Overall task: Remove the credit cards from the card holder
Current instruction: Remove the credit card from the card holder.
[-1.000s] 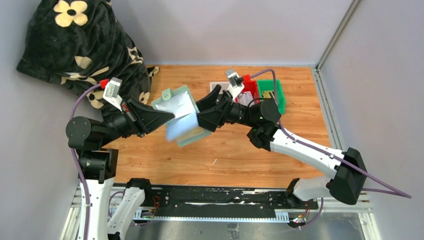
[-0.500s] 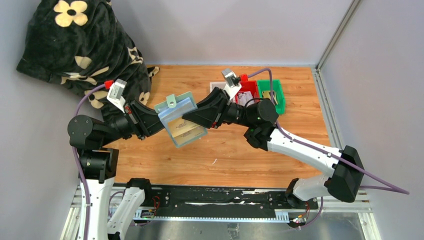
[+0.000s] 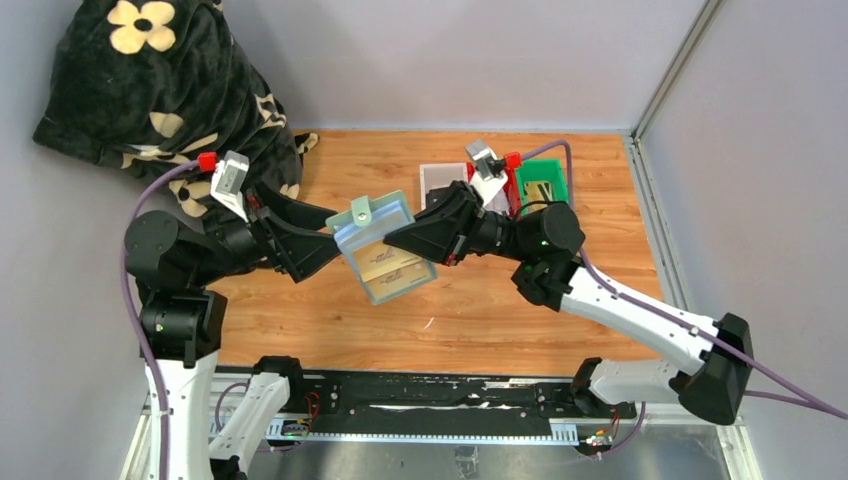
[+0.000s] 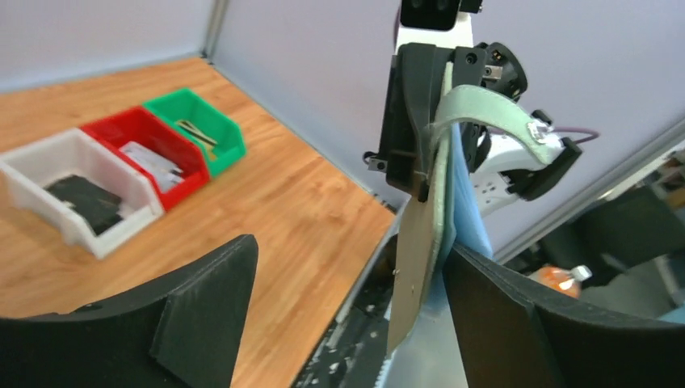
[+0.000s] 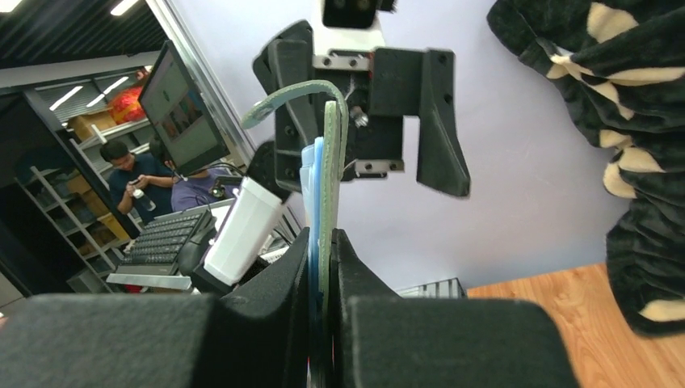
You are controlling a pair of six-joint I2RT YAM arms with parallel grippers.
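Sage-green soft bifold card holder (image 3: 372, 224) aloft over wooden table (image 3: 480, 310), tan-gold plastic card (image 3: 392, 268) in its pocket, right gripper (image 3: 393, 238) pinching it, left gripper (image 3: 338, 238) spread wide around it, row of plastic bins (image 4: 141, 149), black flowered blanket (image 3: 150, 80) beyond.

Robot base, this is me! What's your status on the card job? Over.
Left gripper open, near card holder. Right gripper shut on card holder, held in mid-air. Tan card sits in it, not out yet. Bins far off, not blocking.
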